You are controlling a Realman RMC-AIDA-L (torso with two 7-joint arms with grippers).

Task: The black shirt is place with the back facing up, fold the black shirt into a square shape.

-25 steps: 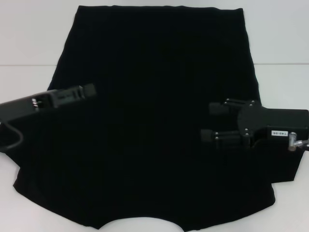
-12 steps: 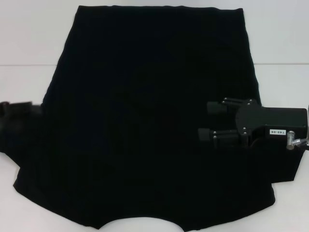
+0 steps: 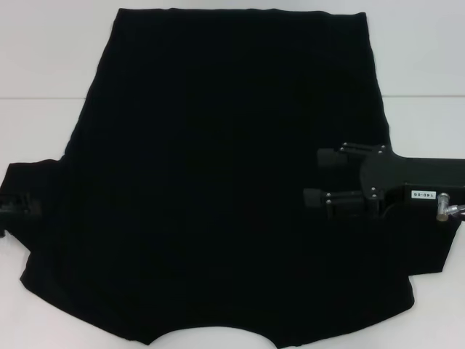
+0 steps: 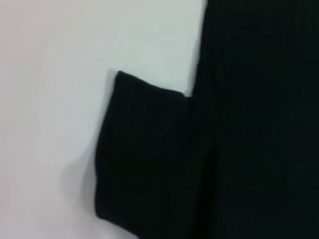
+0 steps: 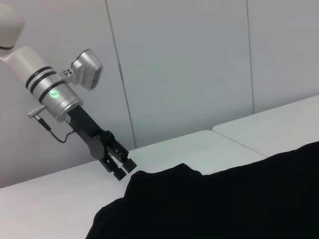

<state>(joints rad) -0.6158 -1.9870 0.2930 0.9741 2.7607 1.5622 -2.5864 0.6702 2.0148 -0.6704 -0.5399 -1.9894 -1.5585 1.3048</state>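
Head view: black shirt lies flat mid-surface. Left pincer, at nine o'clock by the sleeve, grip unreadable; right pincer, released, at three o'clock. Pinch both sleeve edges evenly.

Left arm white with black bands, green light, silver camera block, thin grey cable, black left gripper, right gripper matte black, small screws, white printed label, silver connector
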